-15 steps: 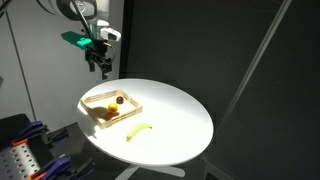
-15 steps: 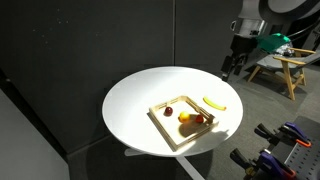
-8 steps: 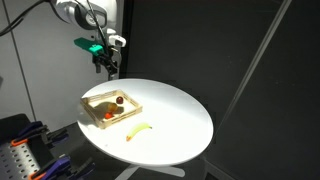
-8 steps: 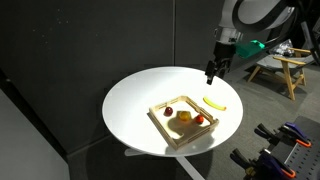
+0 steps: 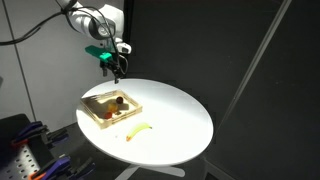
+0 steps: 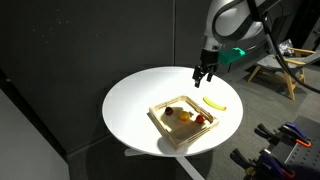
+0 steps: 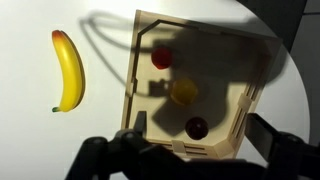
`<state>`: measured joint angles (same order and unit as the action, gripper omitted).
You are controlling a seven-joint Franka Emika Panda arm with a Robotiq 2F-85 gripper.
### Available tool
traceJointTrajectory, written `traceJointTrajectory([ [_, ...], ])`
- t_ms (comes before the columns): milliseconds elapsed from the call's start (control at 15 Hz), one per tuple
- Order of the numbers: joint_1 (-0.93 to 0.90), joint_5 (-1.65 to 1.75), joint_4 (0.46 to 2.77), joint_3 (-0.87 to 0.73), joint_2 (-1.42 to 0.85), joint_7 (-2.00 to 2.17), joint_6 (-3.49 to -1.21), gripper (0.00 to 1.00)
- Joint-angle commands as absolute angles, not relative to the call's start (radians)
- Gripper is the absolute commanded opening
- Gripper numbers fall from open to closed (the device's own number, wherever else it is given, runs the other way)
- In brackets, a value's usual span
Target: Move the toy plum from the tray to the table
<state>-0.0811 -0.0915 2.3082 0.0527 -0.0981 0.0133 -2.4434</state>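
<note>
Wrist view, looking down: the toy plum (image 7: 197,127), a small dark reddish-purple ball, lies inside the tray (image 7: 133,75), in the tray's lower right part as framed, close to the rim nearest the bottom edge. Up and left of it in the same tray sit a yellow round toy (image 7: 183,92) and, further up and left, a red toy fruit (image 7: 161,58); none of the three touch. The light wooden tray fills the middle of the frame and rests on the white worktop (image 7: 30,135). A yellow banana (image 7: 67,70) lies on the worktop at the left of the frame, beside the tray and apart from it.

Along the bottom edge the gripper (image 7: 190,157) shows its two dark fingers spread wide, with nothing between them.

In an exterior view the plum (image 5: 121,100) sits in the tray towards its right side, and the gripper (image 5: 118,70) hangs in the air above it, over the worktop's far left rim. In an exterior view the plum (image 6: 170,111) is at the tray's left side, with the gripper (image 6: 203,75) raised up and to the right.
</note>
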Motion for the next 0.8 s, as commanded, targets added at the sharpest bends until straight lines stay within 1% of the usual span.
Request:
traceJointTrajectory([
  [0, -0.068, -0.116, 2.239, 0.061, -0.176, -0.022, -2.448, 1.0],
  [333, -0.062, -0.103, 2.199, 0.061, -0.246, -0.016, -2.449, 1.0],
  [400, -0.071, -0.089, 2.231, 0.059, -0.219, 0.012, -2.446, 1.0],
  [733, -0.069, -0.089, 2.214, 0.059, -0.242, 0.012, -2.446, 1.0],
])
